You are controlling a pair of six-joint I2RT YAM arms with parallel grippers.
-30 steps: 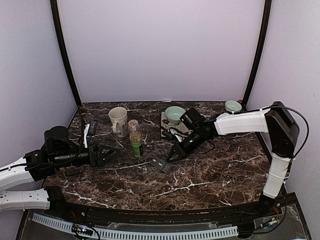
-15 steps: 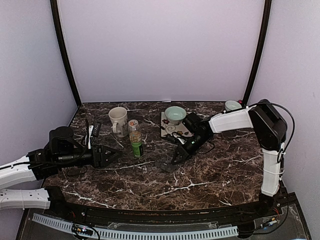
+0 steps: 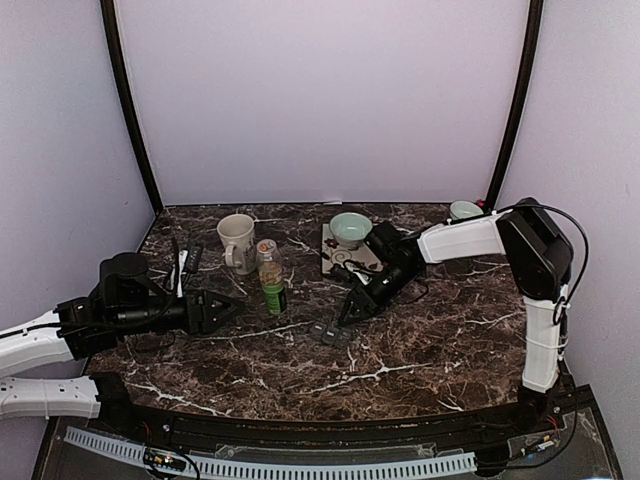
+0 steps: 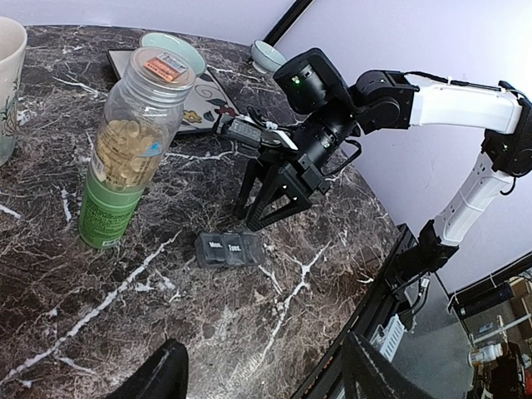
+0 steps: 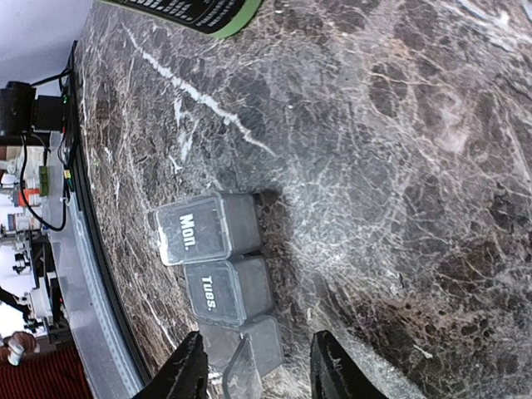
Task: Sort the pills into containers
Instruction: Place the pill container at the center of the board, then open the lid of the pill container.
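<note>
Right wrist cam reads "Mon." and "Tues." on the dark grey three-compartment plastic strip; top cam can't. Right gripper jaws parted, left gripper wide, both empty.

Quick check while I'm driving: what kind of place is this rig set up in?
Likely a lab test booth, not a real kitchen: plain lilac walls box in a marble-patterned table, and it holds staged props: a mug, a pill bottle and day-labelled pill containers.
</note>
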